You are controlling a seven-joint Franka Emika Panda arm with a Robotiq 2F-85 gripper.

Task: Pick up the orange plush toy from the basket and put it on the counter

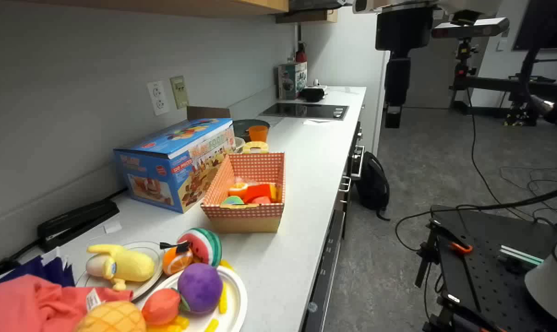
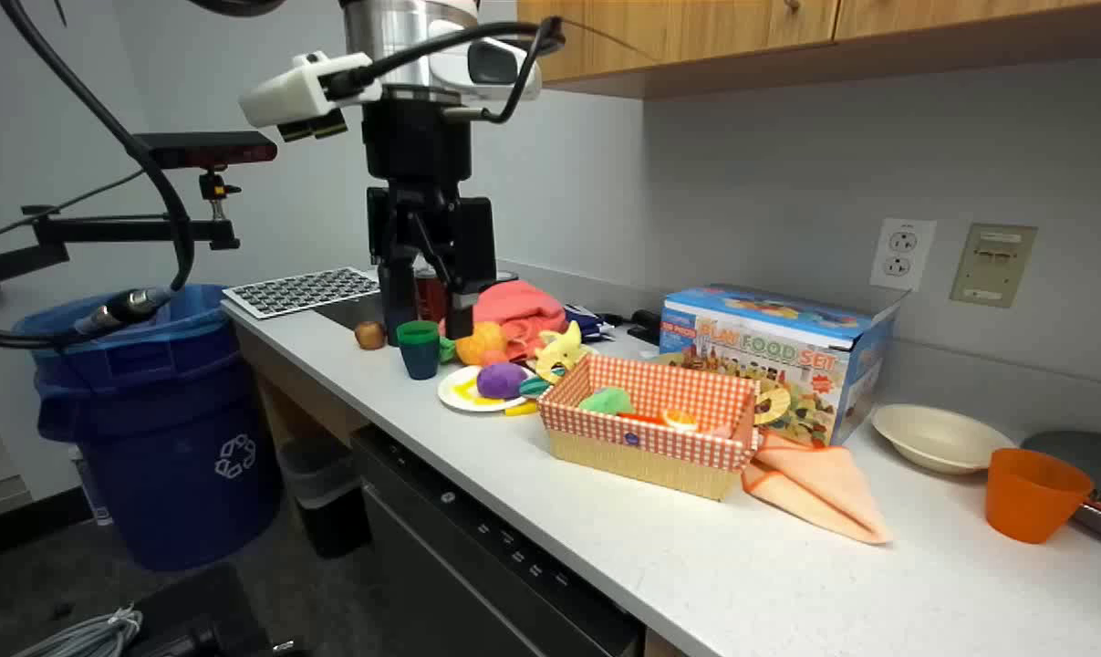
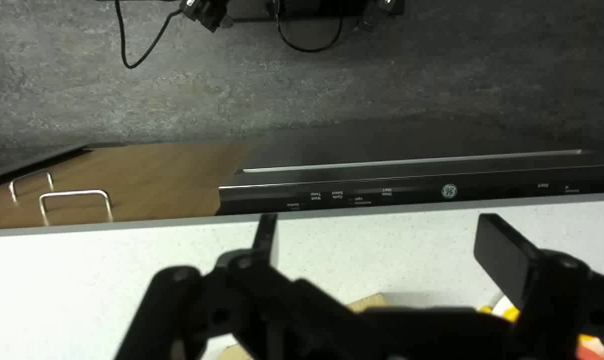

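Note:
The basket (image 1: pixel 246 224) has red-and-white checked cloth over tan sides and stands upright on the white counter (image 1: pixel 313 170); both exterior views show it (image 2: pixel 646 464). Inside lie several toys. An orange one with a pale cut face (image 1: pixel 238 189) rests at the basket's side, and it also shows in an exterior view (image 2: pixel 680 420). Its lower part is hidden. My gripper (image 1: pixel 393 119) hangs above basket height, fingers down, open and empty. It also shows in an exterior view (image 2: pixel 429 315). In the wrist view my fingers (image 3: pixel 377 245) are wide apart; only small corners of the basket (image 3: pixel 369 303) show.
A blue play-food box (image 1: pixel 167 166) stands beside the basket. A white plate with plush fruit (image 1: pixel 241 295), a yellow toy (image 1: pixel 126 263) and another orange toy (image 1: pixel 176 260) lie nearby. An orange cup (image 2: pixel 1033 493) and peach napkin (image 2: pixel 819 488) are on the counter. Wooden cabinets (image 2: pixel 696 46) hang above.

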